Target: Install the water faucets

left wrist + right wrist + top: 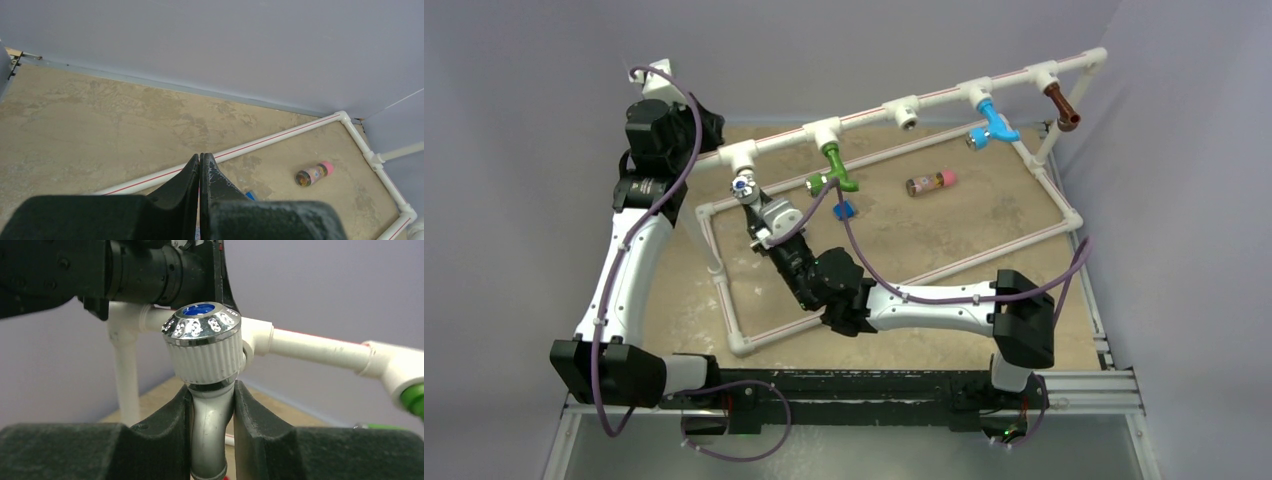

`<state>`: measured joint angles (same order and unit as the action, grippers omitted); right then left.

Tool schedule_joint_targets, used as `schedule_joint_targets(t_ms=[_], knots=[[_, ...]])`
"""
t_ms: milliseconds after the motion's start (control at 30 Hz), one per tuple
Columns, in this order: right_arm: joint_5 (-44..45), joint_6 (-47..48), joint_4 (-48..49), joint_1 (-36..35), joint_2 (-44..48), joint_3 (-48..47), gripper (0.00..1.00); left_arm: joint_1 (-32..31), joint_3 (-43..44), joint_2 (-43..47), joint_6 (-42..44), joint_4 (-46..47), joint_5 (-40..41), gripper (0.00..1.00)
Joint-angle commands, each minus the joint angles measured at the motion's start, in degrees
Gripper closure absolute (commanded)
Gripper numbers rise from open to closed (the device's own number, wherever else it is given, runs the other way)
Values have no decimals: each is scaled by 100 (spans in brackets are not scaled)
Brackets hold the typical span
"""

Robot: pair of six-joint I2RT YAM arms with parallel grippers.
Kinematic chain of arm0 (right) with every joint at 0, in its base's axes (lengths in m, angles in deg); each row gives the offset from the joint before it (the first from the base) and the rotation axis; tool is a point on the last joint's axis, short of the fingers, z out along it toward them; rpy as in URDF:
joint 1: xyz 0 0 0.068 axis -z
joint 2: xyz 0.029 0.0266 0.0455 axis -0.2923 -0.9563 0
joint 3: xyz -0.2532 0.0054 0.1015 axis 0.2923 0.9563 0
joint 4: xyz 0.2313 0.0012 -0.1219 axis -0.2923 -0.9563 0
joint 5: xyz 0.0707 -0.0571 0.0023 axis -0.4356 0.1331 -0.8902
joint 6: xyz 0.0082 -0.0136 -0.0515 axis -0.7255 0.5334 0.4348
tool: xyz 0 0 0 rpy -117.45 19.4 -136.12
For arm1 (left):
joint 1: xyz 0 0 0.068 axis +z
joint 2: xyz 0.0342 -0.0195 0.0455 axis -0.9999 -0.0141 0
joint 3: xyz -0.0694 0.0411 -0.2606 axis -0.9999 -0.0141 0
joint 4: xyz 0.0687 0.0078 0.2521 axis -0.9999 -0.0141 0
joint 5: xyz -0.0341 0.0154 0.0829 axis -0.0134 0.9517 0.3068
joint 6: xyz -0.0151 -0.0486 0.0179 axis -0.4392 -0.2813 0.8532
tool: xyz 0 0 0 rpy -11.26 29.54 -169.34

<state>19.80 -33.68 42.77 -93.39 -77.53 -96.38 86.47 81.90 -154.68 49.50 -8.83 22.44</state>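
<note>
From above, the white faucet is seen at the leftmost fitting, clamped by the right gripper. At the left wrist, the left gripper is shown pressed shut on nothing. At the right wrist, the faucet's stem is pinched below the knob; it should be kept square to the fitting and seated gently

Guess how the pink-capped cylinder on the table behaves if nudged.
The small pink-capped cylinder lies on its side, so it probably rolls if pushed sideways. It looks small and likely light. The white pipe frame around it would probably stop it.
</note>
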Motion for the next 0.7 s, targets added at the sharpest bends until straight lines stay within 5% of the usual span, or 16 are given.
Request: schedule_joint_targets(t_ms=[0,667], knots=[[-49,-2805,964,60,187,167,100,70,-309,-103,-27,-847,-54,100],[943,-9116,1943,81,478,1066,100,70,-316,-126,-31,-846,-89,100]])
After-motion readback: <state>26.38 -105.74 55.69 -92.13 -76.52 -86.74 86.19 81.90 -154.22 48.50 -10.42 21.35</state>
